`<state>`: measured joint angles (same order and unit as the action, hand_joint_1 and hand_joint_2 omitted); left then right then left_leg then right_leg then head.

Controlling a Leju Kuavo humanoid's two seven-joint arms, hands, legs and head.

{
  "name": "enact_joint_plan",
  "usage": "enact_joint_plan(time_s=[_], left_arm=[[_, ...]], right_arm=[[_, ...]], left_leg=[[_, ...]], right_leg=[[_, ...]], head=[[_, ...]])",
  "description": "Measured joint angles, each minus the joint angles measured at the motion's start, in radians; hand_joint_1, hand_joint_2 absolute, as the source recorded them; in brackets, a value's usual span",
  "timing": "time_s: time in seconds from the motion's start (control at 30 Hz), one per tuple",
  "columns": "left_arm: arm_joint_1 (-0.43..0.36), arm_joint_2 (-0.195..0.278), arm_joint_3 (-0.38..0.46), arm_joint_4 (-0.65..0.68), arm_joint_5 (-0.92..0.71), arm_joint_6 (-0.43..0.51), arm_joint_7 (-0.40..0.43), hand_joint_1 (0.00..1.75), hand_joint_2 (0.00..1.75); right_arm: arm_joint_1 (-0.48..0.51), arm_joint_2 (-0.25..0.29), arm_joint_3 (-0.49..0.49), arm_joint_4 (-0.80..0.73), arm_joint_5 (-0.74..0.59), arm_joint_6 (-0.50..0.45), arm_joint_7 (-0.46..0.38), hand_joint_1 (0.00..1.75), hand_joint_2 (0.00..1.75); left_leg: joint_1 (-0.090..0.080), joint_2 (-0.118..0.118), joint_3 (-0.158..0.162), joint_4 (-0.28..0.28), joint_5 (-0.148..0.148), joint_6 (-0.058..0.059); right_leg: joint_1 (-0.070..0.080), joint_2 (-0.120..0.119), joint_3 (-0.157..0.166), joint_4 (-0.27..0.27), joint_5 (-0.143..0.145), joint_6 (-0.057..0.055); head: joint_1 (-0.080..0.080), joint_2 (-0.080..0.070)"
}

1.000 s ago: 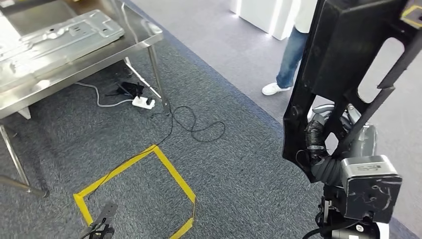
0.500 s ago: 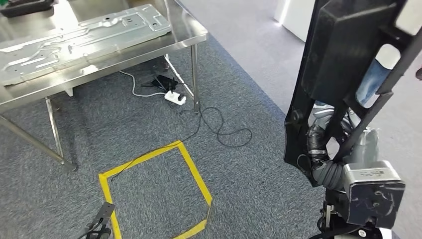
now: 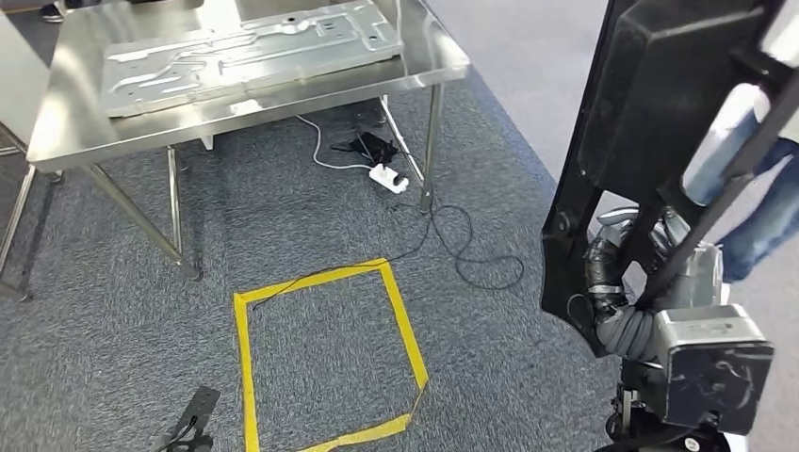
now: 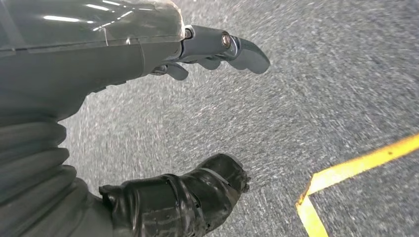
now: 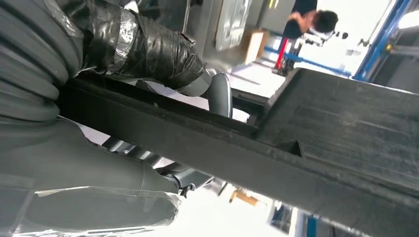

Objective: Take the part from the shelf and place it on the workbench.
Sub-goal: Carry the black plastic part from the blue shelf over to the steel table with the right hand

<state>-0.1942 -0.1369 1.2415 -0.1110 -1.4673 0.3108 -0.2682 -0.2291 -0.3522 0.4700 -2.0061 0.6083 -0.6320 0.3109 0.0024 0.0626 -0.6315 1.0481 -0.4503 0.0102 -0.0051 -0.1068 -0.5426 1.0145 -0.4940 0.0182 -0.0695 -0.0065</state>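
The steel workbench (image 3: 283, 89) stands ahead bearing a metal panel (image 3: 247, 47), the black part (image 3: 660, 122) rides upright gripped in the right hand (image 3: 617, 273), and the left hand (image 4: 197, 123) hangs unclenched, holding nothing, over the carpet.

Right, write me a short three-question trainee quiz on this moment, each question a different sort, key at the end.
1. True or false: the right hand grips the black part, holding it up off the floor.
2. Multiple choice: what lies on the steel workbench? A) a cardboard box B) a flat pressed metal panel C) a coil of cable
3. Fill in: the yellow tape on the carpet marks out a ____ shape in front of the workbench.

Key: 1 true. 2 B. 3 square. Bonus note: the left hand holds nothing, with its fingers apart above the carpet.
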Motion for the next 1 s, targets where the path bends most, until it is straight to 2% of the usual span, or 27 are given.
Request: enact_joint_plan(time_s=[0.03, 0.07, 0.1, 0.17, 0.23, 0.27, 0.3, 0.33, 0.37, 0.4, 0.47, 0.5, 0.53, 0.6, 0.63, 0.67, 0.73, 0.77, 0.8, 0.83, 0.87, 0.93, 1.0], left_arm=[[0.001, 0.000, 0.002, 0.000, 0.000, -0.001, -0.001, 0.00, 1.75], [0.003, 0.000, 0.005, 0.000, 0.000, -0.001, -0.002, 0.00, 1.75], [0.005, 0.000, 0.007, 0.000, 0.000, -0.001, -0.003, 0.00, 1.75], [0.005, 0.000, 0.010, 0.000, 0.000, -0.001, -0.004, 0.00, 1.75], [0.001, 0.000, 0.010, 0.000, 0.000, -0.001, -0.004, 0.00, 1.75], [0.001, 0.000, 0.011, 0.000, 0.000, -0.001, -0.005, 0.00, 1.75], [0.001, 0.000, 0.011, 0.000, 0.000, -0.001, -0.005, 0.00, 1.75], [0.001, 0.001, 0.011, 0.000, -0.001, -0.002, -0.005, 0.00, 1.75], [0.002, 0.001, 0.011, 0.000, -0.001, -0.002, -0.006, 0.00, 1.75], [0.002, 0.001, 0.011, 0.000, -0.002, -0.003, -0.008, 0.00, 1.75], [0.000, 0.000, 0.011, 0.000, -0.006, -0.004, -0.013, 0.00, 1.75], [0.000, 0.000, 0.011, 0.000, -0.008, -0.005, -0.014, 0.00, 1.75], [0.000, -0.001, 0.011, 0.000, -0.009, -0.006, -0.016, 0.00, 1.75], [0.003, 0.001, 0.011, 0.000, -0.010, -0.007, -0.018, 0.00, 1.75], [0.005, 0.001, 0.011, 0.001, -0.010, -0.007, -0.020, 0.00, 1.75], [0.006, 0.001, 0.012, 0.001, -0.010, -0.006, -0.023, 0.00, 1.75], [0.003, 0.000, 0.012, 0.002, -0.012, -0.003, -0.028, 0.00, 1.75], [0.002, 0.000, 0.012, 0.002, -0.012, -0.002, -0.029, 0.00, 1.75], [0.001, 0.000, 0.012, 0.002, -0.012, -0.001, -0.030, 0.00, 1.75], [0.002, 0.001, 0.012, 0.002, -0.012, 0.000, -0.032, 0.00, 1.75], [0.002, 0.002, 0.012, 0.002, -0.012, 0.000, -0.034, 0.00, 1.75], [0.001, 0.004, 0.014, 0.002, -0.013, 0.000, -0.039, 0.00, 1.75], [0.000, 0.006, 0.016, 0.002, -0.018, 0.000, -0.044, 0.00, 1.75]], right_arm=[[0.001, -0.002, -0.002, -0.002, 0.000, 0.000, 0.000, 1.75, 1.75], [0.002, -0.004, -0.003, -0.003, 0.000, 0.000, 0.000, 1.75, 1.75], [0.003, -0.004, -0.004, -0.005, 0.000, 0.000, 0.000, 1.75, 1.75], [0.004, -0.006, -0.007, -0.007, 0.000, 0.000, 0.000, 1.75, 1.75], [0.007, -0.010, -0.011, -0.008, 0.000, 0.000, 0.000, 1.75, 1.75], [0.010, -0.011, -0.013, -0.009, 0.000, 0.000, 0.000, 1.75, 1.75], [0.013, -0.012, -0.015, -0.009, 0.000, 0.000, 0.000, 1.75, 1.75], [0.016, -0.012, -0.016, -0.009, -0.001, 0.000, 0.001, 1.75, 1.75], [0.018, -0.012, -0.018, -0.010, -0.001, 0.000, 0.001, 1.75, 1.75], [0.018, -0.013, -0.019, -0.010, -0.001, 0.000, 0.001, 1.75, 1.75], [0.019, -0.014, -0.022, -0.012, -0.001, 0.000, 0.000, 1.75, 1.75], [0.020, -0.015, -0.023, -0.014, -0.001, 0.000, 0.000, 1.75, 1.75], [0.021, -0.016, -0.024, -0.015, -0.001, 0.000, 0.000, 1.75, 1.75], [0.020, -0.018, -0.025, -0.017, -0.001, 0.001, 0.000, 1.75, 1.75], [0.020, -0.019, -0.026, -0.019, 0.000, 0.001, 0.001, 1.75, 1.75], [0.020, -0.019, -0.026, -0.021, 0.000, 0.002, 0.001, 1.75, 1.75], [0.022, -0.019, -0.029, -0.023, 0.002, 0.002, 0.007, 1.75, 1.75], [0.024, -0.020, -0.032, -0.024, 0.001, 0.002, 0.013, 1.75, 1.75], [0.026, -0.020, -0.035, -0.024, -0.004, 0.001, 0.024, 1.75, 1.75], [0.029, -0.020, -0.040, -0.023, -0.015, 0.000, 0.036, 1.75, 1.75], [0.031, -0.021, -0.045, -0.022, -0.032, 0.000, 0.047, 1.75, 1.75], [0.033, -0.026, -0.057, -0.020, -0.088, 0.004, 0.065, 1.75, 1.75], [0.029, -0.038, -0.071, -0.015, -0.161, 0.022, 0.074, 1.75, 1.75]], left_leg=[[-0.004, -0.004, 0.000, -0.004, -0.003, 0.008], [-0.002, -0.017, -0.001, -0.005, -0.002, 0.015], [-0.001, -0.028, -0.001, -0.007, -0.001, 0.021], [0.004, -0.050, 0.003, -0.012, 0.002, 0.033], [0.006, -0.074, 0.005, -0.014, 0.003, 0.039], [0.005, -0.087, 0.005, -0.014, 0.004, 0.041], [0.005, -0.101, 0.005, -0.014, 0.004, 0.041], [0.004, -0.116, 0.006, -0.013, 0.004, 0.041], [0.004, -0.132, 0.008, -0.013, 0.004, 0.041], [0.004, -0.147, 0.009, -0.013, 0.004, 0.041], [0.004, -0.176, 0.008, -0.011, 0.005, 0.037], [0.006, -0.188, 0.004, -0.011, 0.007, 0.032], [0.009, -0.202, 0.000, -0.012, 0.009, 0.025], [0.013, -0.221, -0.008, -0.015, 0.014, 0.011], [0.011, -0.204, -0.013, -0.008, 0.009, 0.006], [0.008, -0.174, -0.023, 0.013, -0.006, 0.001], [0.005, -0.098, -0.068, 0.116, -0.065, -0.008], [0.008, -0.081, -0.098, 0.182, -0.095, -0.012], [0.011, -0.073, -0.120, 0.232, -0.111, -0.016], [0.013, -0.071, -0.126, 0.249, -0.109, -0.020], [0.016, -0.069, -0.113, 0.228, -0.089, -0.023], [0.019, -0.064, -0.043, 0.100, -0.033, -0.025], [0.016, -0.062, 0.012, 0.001, -0.009, -0.017]], right_leg=[[0.004, -0.011, 0.002, 0.000, -0.002, 0.004], [0.004, -0.021, 0.005, 0.000, -0.004, 0.007], [0.003, -0.019, 0.006, 0.001, -0.009, 0.012], [-0.003, 0.026, -0.011, 0.047, -0.042, 0.020], [-0.006, 0.084, -0.072, 0.172, -0.101, 0.024], [-0.006, 0.095, -0.108, 0.239, -0.123, 0.024], [-0.006, 0.101, -0.135, 0.281, -0.128, 0.023], [-0.006, 0.104, -0.145, 0.288, -0.114, 0.022], [-0.006, 0.109, -0.136, 0.255, -0.083, 0.018], [-0.006, 0.125, -0.111, 0.191, -0.040, 0.014], [-0.008, 0.178, -0.056, 0.062, 0.014, 0.004], [-0.008, 0.197, -0.040, 0.025, 0.022, 0.001], [-0.007, 0.202, -0.034, 0.012, 0.019, -0.001], [-0.008, 0.178, -0.029, 0.002, 0.022, -0.005], [-0.011, 0.166, -0.025, -0.005, 0.025, -0.009], [-0.014, 0.154, -0.020, -0.011, 0.028, -0.013], [-0.015, 0.130, -0.015, -0.017, 0.030, -0.019], [-0.014, 0.118, -0.014, -0.017, 0.029, -0.021], [-0.014, 0.109, -0.015, -0.016, 0.028, -0.021], [-0.015, 0.101, -0.015, -0.015, 0.027, -0.020], [-0.017, 0.095, -0.014, -0.014, 0.026, -0.018], [-0.020, 0.087, -0.014, -0.008, 0.020, -0.010], [-0.017, 0.083, -0.017, 0.000, 0.015, 0.003]], head=[[0.001, 0.000], [0.002, 0.000], [0.002, 0.000], [0.006, 0.000], [0.011, 0.000], [0.012, 0.000], [0.012, 0.000], [0.012, 0.000], [0.012, 0.000], [0.012, 0.000], [0.012, 0.000], [0.012, 0.000], [0.012, 0.000], [0.012, 0.000], [0.011, 0.000], [0.007, 0.000], [-0.001, 0.000], [-0.003, 0.000], [-0.003, 0.000], [-0.003, 0.000], [-0.003, 0.000], [-0.004, 0.000], [-0.004, 0.000]])
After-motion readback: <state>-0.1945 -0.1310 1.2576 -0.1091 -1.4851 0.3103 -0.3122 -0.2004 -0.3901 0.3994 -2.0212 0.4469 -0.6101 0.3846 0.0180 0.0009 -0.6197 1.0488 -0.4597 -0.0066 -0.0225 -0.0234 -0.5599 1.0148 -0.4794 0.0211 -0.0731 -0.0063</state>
